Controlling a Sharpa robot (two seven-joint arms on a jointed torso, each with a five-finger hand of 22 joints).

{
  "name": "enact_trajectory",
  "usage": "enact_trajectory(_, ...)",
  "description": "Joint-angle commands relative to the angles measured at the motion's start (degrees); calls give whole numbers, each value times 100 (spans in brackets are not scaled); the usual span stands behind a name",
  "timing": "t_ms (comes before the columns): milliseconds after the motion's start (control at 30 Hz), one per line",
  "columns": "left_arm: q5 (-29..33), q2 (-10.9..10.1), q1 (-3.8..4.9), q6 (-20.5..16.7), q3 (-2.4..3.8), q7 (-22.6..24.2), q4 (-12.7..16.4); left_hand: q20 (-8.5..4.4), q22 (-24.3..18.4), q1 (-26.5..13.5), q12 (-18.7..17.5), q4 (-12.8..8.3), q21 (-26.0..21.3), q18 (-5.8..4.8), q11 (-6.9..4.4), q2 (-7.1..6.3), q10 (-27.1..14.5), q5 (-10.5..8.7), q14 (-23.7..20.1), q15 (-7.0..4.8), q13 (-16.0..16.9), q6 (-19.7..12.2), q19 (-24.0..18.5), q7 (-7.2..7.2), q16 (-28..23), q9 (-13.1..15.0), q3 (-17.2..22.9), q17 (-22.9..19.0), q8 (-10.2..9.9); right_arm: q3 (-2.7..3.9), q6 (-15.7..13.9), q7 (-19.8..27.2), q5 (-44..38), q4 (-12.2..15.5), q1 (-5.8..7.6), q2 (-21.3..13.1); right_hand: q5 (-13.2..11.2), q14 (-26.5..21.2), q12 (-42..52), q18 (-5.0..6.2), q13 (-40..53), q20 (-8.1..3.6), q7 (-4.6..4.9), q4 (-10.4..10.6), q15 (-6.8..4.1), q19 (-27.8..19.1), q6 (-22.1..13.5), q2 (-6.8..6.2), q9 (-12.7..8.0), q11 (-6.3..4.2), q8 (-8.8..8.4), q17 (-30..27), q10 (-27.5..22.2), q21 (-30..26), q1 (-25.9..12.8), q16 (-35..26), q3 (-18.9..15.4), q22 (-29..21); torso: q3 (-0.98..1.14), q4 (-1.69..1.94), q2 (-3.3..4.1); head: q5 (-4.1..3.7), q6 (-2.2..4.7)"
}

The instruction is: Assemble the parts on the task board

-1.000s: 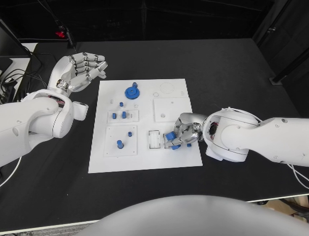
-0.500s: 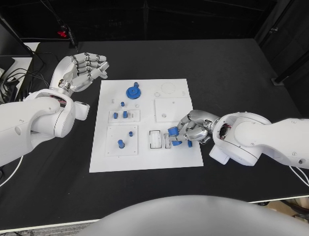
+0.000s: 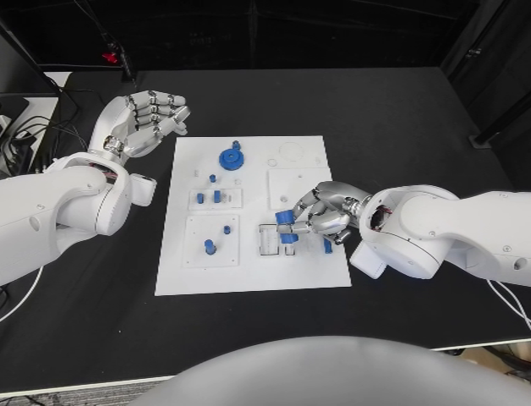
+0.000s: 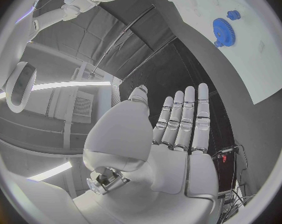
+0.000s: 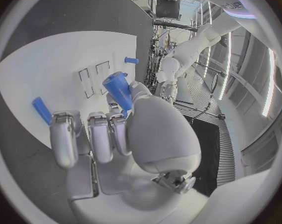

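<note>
Head view: right hand pinches a blue peg just above the paired slots on the task board, peg pointing left of the fingers; left hand hovers far left, fingers straight and together.

Left wrist view: nothing held, blue gear well apart.

Right wrist view: peg's long axis tilts toward the slots.

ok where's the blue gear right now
In the head view the blue gear sits on the task board's far left part, nearest the left hand, which hovers beside the board.
</note>
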Motion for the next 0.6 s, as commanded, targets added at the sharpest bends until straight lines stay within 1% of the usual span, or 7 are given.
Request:
enact_trajectory(33, 15, 14, 8, 36, 5, 15, 7, 0, -6, -21, 36, -4, 32, 50, -6, 57, -55, 32, -54, 4, -5, -49, 35, 334, 17, -5, -49, -14, 27, 2, 395, -117, 355, -94, 14, 99, 1, 595, 15, -42, 1508, -36, -433, 70, -17, 618, 502, 24, 2, -39, -58, 1509, 595, 19, -137, 14, -22, 1510, -3, 5, 2, 40, 0)
enact_trajectory(100, 15, 16, 8, 34, 5, 15, 8, 0, -6, -21, 36, -4, 32, 50, -6, 57, -55, 32, -54, 4, -5, -49, 35, 334, 17, -5, -49, -14, 27, 1, 484, -219, 308, -157, 16, 164, -21, 595, 15, -42, 1508, -34, -431, 91, -15, 618, 514, -1, 3, -37, -93, 1509, 595, 19, -163, 14, -55, 1510, -3, 5, 3, 51, 0)
enact_trajectory(167, 15, 17, 8, 32, 5, 14, 7, 0, -6, -21, 36, -4, 32, 50, -6, 57, -55, 32, -54, 4, -5, -49, 35, 334, 18, -5, -49, -14, 27, 1, 561, -333, 238, -219, 17, 228, -38, 595, 15, -42, 1508, -34, -432, 102, -13, 618, 523, 2, 4, -37, -109, 1509, 595, 19, -172, 14, -64, 1510, -3, -4, 2, 70, 0)
enact_trajectory(200, 15, 17, 8, 30, 5, 13, 6, 0, -6, -21, 36, -4, 32, 50, -6, 57, -55, 32, -54, 4, -5, -49, 35, 334, 18, -5, -49, -14, 27, 1, 598, -398, 196, -250, 17, 262, -43, 595, 15, -42, 1508, -33, -432, 103, -13, 618, 525, 3, 5, -37, -113, 1509, 595, 19, -171, 14, -65, 1510, -3, -21, -1, 88, 0)
enact_trajectory(333, 15, 17, 8, 32, 5, 15, 7, 0, -6, -21, 36, -4, 32, 50, -6, 57, -55, 32, -54, 4, -5, -49, 35, 334, 18, -5, -49, -14, 27, -1, 677, -642, 25, -346, 17, 377, -98, 595, 15, -42, 1508, -31, -431, 123, -10, 618, 545, 13, 7, -36, -155, 1509, 595, 19, -179, 14, -84, 1510, -1, -11, -2, 79, 0)
enact_trajectory(433, 15, 16, 8, 34, 5, 15, 6, 0, -6, -21, 36, -4, 32, 50, -6, 57, -55, 32, -54, 4, -5, -49, 35, 334, 18, -5, -49, -14, 27, -1, 665, -753, -103, -392, 17, 445, -114, 595, 15, -42, 1508, -30, -427, 150, -8, 618, 558, 21, 8, -34, -182, 1509, 595, 19, -207, 14, -105, 1510, 1, -15, -7, 87, 0)
enact_trajectory(600, 15, 13, 8, 40, 5, 16, 10, 0, -6, -21, 36, -4, 32, 50, -6, 57, -55, 32, -54, 4, -5, -49, 35, 334, 18, -5, -49, -14, 27, -2, 618, -843, -222, -419, 15, 493, -116, 595, 15, -42, 1508, -29, -427, 160, -7, 618, 564, 29, 9, -33, -192, 1509, 595, 19, -216, 14, -110, 1510, 0, -9, -2, 85, 0)
